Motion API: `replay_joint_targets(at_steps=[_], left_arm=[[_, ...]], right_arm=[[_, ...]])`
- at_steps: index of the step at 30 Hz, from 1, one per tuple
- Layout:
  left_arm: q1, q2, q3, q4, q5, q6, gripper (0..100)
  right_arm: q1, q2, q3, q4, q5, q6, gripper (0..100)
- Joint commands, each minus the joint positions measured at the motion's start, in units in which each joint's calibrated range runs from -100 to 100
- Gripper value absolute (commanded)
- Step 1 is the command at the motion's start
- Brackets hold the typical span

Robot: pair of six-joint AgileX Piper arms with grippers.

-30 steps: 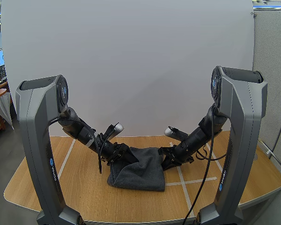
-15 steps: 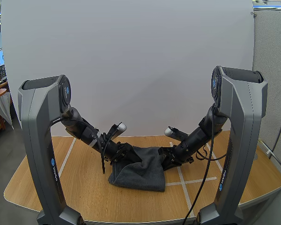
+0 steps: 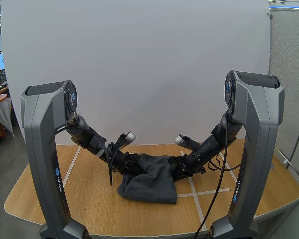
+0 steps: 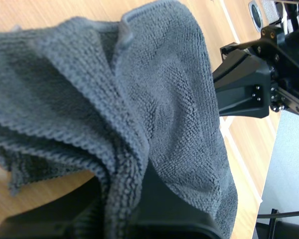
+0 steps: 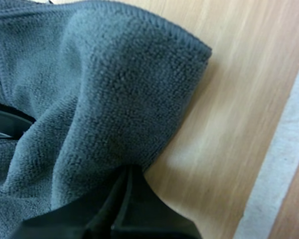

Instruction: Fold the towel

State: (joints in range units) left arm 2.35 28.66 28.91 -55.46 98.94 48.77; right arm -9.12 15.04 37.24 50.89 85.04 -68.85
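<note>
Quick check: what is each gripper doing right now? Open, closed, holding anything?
The left gripper is closed, pinching a fold of the towel.
The right gripper is closed, pinching the towel near its corner.

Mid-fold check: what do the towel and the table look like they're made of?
The towel looks like dark grey microfibre terry: matte, fine looped pile, stitched hem. The table shows light wood grain with a smooth, faintly glossy face, probably laminate or veneer; which one, I cannot tell.
</note>
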Motion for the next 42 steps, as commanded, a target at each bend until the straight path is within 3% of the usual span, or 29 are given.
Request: replay_joint_targets(at_steps=[1,10,13,18,19,22,23,26,33,42], left_arm=[[0.66,-2.6,0.1,1.3,1.1,1.4,0],[7.53,-12.4,-3.9,5.7,1.1,1.4,0],[11.39,-16.3,-6.0,9.5,1.1,1.4,0],[16.62,-18.5,-10.2,13.6,1.1,1.6,0],[16.85,-18.5,-10.5,13.8,1.1,1.5,0],[19.49,-18.4,-13.1,16.5,1.1,2.4,0],[21.23,-18.4,-14.7,18.2,1.1,3.5,0],[23.49,-18.2,-16.8,19.3,1.1,5.8,0],[25.72,-11.5,-25.7,22.1,1.1,5.7,0],[25.87,-2.6,-39.7,25.4,1.1,5.8,0]], right_arm=[[0.1,-1.6,0.2,0.0,2.9,-0.5,0],[0.1,-10.7,0.2,-1.6,4.2,-0.5,0],[0.1,-13.3,0.2,-2.5,5.2,-0.3,0],[0.1,-15.7,0.2,-2.9,9.3,-0.1,0],[0.1,-15.7,0.2,-2.9,9.7,-0.1,0],[0.1,-16.1,0.2,-3.1,11.5,-0.1,0],[0.1,-16.1,0.2,-3.1,11.5,-0.1,0],[0.1,-16.1,0.2,-3.1,11.6,0.1,0],[0.1,-16.1,0.2,-3.2,14.8,1.1,0],[0.1,-16.4,0.2,-5.0,15.0,2.4,0]])
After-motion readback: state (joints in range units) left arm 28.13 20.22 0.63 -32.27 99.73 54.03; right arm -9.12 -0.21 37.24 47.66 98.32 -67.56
